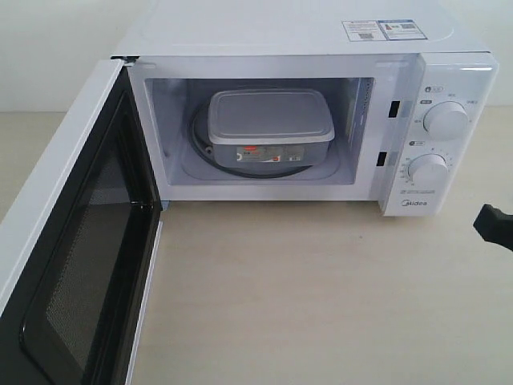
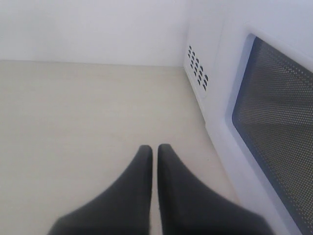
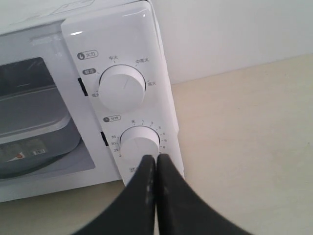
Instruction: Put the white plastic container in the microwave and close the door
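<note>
**Container in cavity, door wide open**

Found container (image 1: 270, 120) inside microwave (image 1: 264, 28), lid on, seated on turntable (image 1: 200, 152), label side facing the opening. Noted a gap on either side between it and the cavity walls, and its front edge set back from the cavity mouth.

Found door (image 1: 88, 241) swung fully open on the left hinge, reaching out toward the camera over the counter (image 1: 321, 289), inner frame and window facing right. Saw a broad stretch of counter running from the cavity mouth forward, bounded on the left by the door's lower edge.

Recorded two dials (image 1: 446, 120) on the right-hand panel and stickers (image 1: 381, 30) on top.

Found right gripper (image 3: 155, 157) closed and empty, fingertips pressed together, pointing at the lower dial. Placed it, by the exterior view, at the far right margin, off the panel's lower corner and well apart from the door.

Found left gripper (image 2: 154, 147) closed to a hairline slit, holding nothing, low over the counter on the door's outer side, near the window mesh and the vent holes (image 2: 197, 68).
</note>
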